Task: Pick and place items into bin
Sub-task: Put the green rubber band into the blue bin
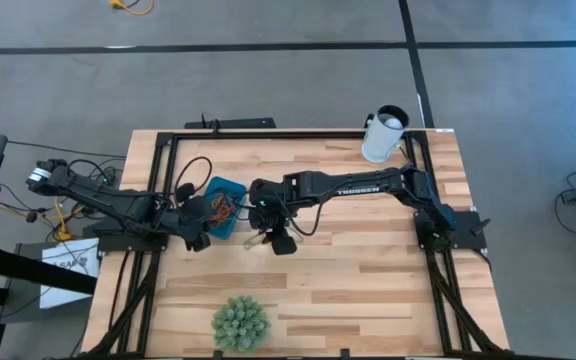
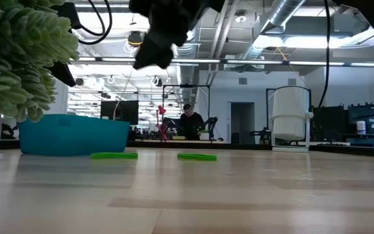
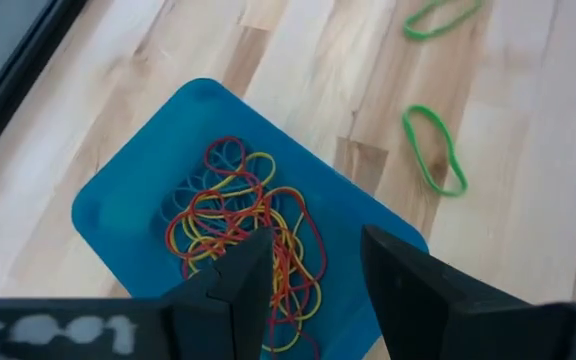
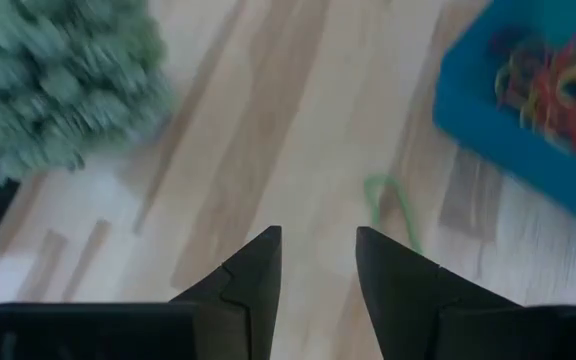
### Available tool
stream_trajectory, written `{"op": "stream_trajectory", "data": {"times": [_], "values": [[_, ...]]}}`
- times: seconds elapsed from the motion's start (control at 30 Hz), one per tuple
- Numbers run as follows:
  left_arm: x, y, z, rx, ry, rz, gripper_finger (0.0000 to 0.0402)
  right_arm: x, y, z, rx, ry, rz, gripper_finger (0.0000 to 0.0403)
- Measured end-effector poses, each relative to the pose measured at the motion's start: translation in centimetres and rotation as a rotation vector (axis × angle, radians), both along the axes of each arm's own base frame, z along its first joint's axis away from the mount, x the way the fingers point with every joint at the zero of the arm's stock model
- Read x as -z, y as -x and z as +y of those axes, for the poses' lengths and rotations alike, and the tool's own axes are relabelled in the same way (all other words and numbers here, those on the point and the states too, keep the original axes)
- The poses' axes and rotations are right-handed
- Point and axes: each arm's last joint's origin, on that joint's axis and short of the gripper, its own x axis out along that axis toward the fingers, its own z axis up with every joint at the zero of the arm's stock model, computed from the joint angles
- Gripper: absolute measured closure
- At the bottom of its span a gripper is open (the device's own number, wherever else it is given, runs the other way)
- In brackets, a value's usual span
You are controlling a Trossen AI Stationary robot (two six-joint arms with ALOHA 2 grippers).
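Note:
The teal bin sits left of the table's middle and holds a tangle of red, yellow and orange rubber bands. Two green bands lie flat on the wood beside it; in the low view they show as band and band. My left gripper hovers open over the bin's near-left part. My right gripper is open above bare wood just right of the bin, with one green band a little ahead of its fingertips.
A green potted plant stands near the table's near edge. A white cup stands at the far right corner. Bare wood lies right of and nearer than the right gripper. A person shows in the room beyond the table.

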Motion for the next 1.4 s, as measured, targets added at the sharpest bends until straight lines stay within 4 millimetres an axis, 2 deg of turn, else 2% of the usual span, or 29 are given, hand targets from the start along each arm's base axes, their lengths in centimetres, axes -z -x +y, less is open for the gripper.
{"op": "stream_trajectory", "data": {"times": [0.33, 0.53, 0.83, 1.2, 1.4], "values": [[2.6, 0.6, -0.5, -0.039, 0.024, 0.005, 0.0258, -0.2, -0.7, 2.5, -0.032, -0.012, -0.078, 0.0278], [3.5, 0.7, -1.0, -0.048, 0.076, -0.034, 0.0258, -0.3, -0.8, 2.8, -0.035, -0.012, -0.093, 0.0278], [3.3, 0.4, -2.0, 0.014, 0.104, -0.096, 0.0258, -0.4, -0.8, 3.0, 0.013, -0.048, -0.078, 0.0278], [3.1, 0.4, -3.4, 0.156, 0.206, -0.091, 0.0258, -0.5, -0.9, 4.4, -0.032, -0.04, -0.114, 0.0278], [2.8, 0.4, -4.2, 0.2, 0.233, -0.131, 0.0258, -0.5, -1.0, 3.8, -0.024, -0.037, -0.117, 0.0278]]}}
